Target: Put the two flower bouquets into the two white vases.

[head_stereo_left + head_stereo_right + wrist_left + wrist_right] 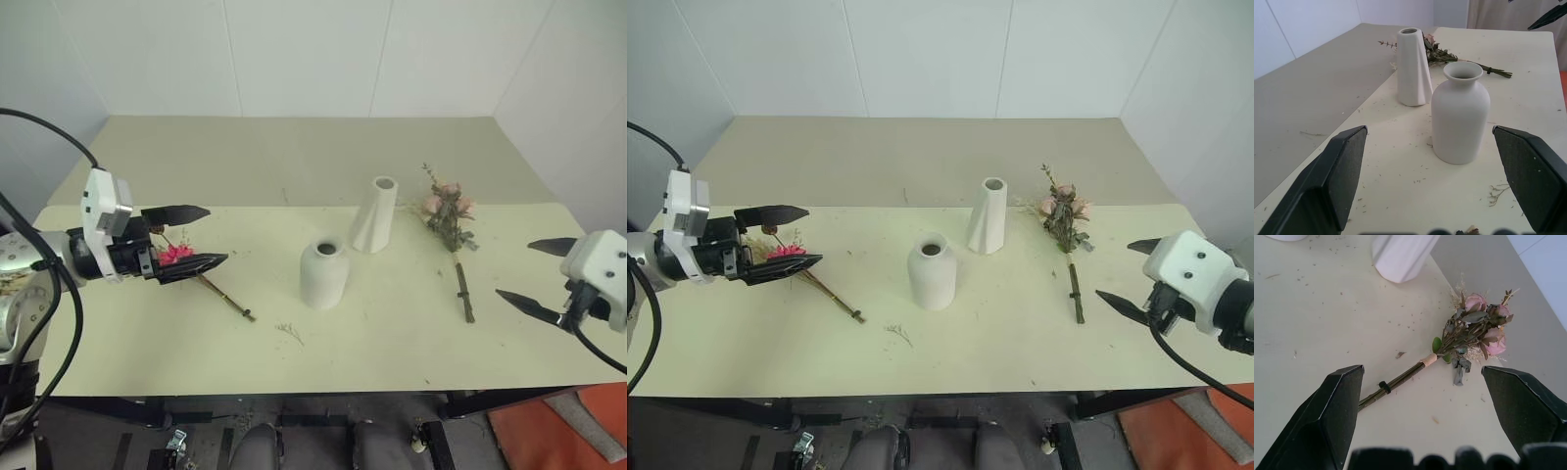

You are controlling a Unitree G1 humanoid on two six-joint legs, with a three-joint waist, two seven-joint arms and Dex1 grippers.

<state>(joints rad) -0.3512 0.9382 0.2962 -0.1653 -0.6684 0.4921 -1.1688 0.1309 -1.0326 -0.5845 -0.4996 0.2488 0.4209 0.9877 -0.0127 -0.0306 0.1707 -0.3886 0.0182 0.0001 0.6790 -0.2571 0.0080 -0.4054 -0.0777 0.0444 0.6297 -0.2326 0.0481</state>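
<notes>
Lying flat, rose bouquet [449, 220] stem nearest.

You had a pale yellow-green table [411, 343] across the foreground, its surface strewn with small dry plant crumbs. One loose dried sprig [290, 332] lay on it near the front edge. Beyond the pale surface's far edge ran a beige strip of tabletop, meeting white panelled walls [304, 54] at the back and on both sides. Below the front edge, you had dark floor, and an orange-red mat [558, 436] showed at the lower right corner. A black cable [59, 323] looped at the left edge.
</notes>
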